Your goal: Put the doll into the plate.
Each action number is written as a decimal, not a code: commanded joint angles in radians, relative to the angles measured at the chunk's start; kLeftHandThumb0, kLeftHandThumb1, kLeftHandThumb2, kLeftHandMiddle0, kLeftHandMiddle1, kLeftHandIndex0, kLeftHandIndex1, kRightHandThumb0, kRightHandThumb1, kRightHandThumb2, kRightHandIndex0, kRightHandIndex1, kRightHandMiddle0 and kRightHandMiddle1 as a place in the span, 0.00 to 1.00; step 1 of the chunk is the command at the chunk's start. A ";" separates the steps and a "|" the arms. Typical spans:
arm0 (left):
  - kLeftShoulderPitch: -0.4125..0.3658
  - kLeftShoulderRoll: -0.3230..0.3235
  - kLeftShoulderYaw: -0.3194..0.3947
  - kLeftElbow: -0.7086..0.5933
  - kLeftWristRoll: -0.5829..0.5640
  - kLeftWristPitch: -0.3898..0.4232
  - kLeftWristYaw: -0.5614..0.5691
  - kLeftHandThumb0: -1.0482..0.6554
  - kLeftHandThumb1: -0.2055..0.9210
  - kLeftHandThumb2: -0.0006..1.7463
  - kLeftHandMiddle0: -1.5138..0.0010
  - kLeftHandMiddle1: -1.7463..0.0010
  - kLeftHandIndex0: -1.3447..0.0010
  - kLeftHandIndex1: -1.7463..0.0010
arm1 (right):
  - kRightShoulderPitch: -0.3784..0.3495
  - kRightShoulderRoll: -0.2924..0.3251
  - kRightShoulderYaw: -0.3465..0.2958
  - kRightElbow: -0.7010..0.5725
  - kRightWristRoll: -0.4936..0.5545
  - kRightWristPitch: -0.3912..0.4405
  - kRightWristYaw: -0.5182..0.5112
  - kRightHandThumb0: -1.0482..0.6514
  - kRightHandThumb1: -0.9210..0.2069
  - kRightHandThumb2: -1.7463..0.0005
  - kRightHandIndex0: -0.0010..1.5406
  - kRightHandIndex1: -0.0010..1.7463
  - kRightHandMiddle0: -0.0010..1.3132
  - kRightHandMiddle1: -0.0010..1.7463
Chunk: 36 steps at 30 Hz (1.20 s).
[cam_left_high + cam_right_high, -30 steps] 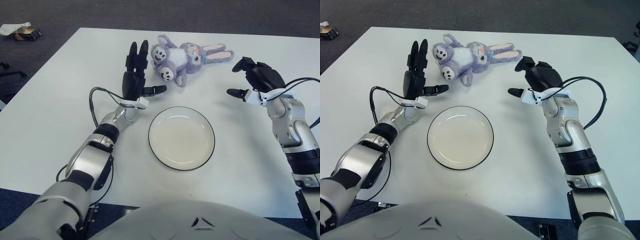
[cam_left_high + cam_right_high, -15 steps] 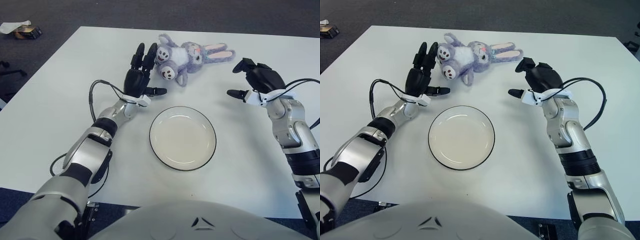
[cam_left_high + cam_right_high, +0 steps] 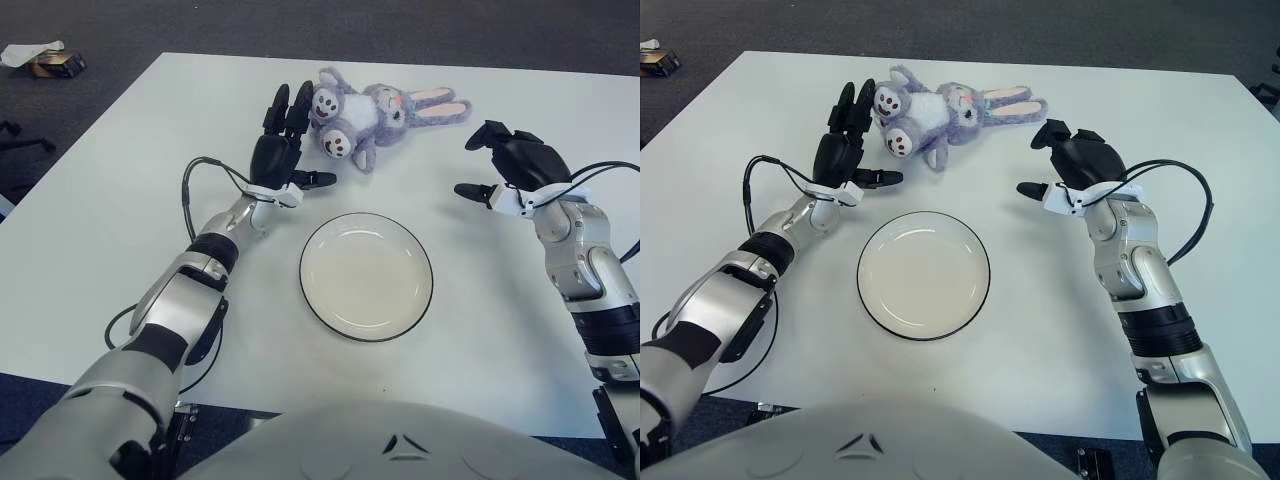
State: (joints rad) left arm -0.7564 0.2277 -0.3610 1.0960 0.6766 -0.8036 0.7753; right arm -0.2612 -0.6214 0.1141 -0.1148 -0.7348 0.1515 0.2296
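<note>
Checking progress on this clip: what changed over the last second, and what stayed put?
The left hand moved forward and rightward toward the doll, its open fingers now right beside the doll's feet; nothing is grasped. The doll, the plate and the right hand, open to the doll's right, stayed as they were.

One doll [image 3: 375, 115] — one plate [image 3: 366, 276] — two hands.

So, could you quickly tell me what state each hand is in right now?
Left hand: open, fingers spread beside the plush bunny, holding nothing.
Right hand: open, empty, right of the bunny.
</note>
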 commanded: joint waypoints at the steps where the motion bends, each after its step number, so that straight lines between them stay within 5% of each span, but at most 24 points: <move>1: -0.025 -0.018 0.022 0.020 -0.047 -0.054 -0.024 0.12 0.60 0.34 1.00 1.00 1.00 0.97 | 0.009 -0.018 -0.011 -0.013 -0.008 0.008 0.009 0.24 0.10 0.62 0.10 0.58 0.00 0.68; 7: -0.042 -0.053 0.041 0.038 -0.101 -0.094 -0.062 0.11 0.57 0.40 0.98 0.99 1.00 0.93 | 0.021 -0.023 -0.015 -0.015 -0.005 0.006 0.008 0.24 0.10 0.62 0.11 0.60 0.00 0.71; 19: -0.061 -0.112 0.095 0.079 -0.181 -0.158 -0.099 0.07 0.62 0.36 0.96 0.98 1.00 0.95 | 0.035 -0.019 -0.021 -0.015 0.009 0.007 0.004 0.24 0.10 0.61 0.11 0.61 0.00 0.70; 28: -0.095 -0.176 0.153 0.119 -0.243 -0.189 -0.097 0.10 0.57 0.37 0.90 0.95 1.00 0.76 | 0.052 -0.024 -0.024 -0.018 0.018 0.003 0.008 0.24 0.10 0.62 0.10 0.59 0.00 0.67; 36: -0.113 -0.237 0.219 0.143 -0.328 -0.200 -0.148 0.10 0.52 0.39 0.99 0.68 1.00 0.60 | 0.066 -0.030 -0.024 -0.013 0.018 -0.020 -0.002 0.24 0.10 0.62 0.11 0.61 0.00 0.67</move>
State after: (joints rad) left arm -0.8472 0.0083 -0.1689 1.2265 0.3829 -0.9914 0.6486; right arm -0.2092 -0.6399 0.1023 -0.1214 -0.7227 0.1433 0.2325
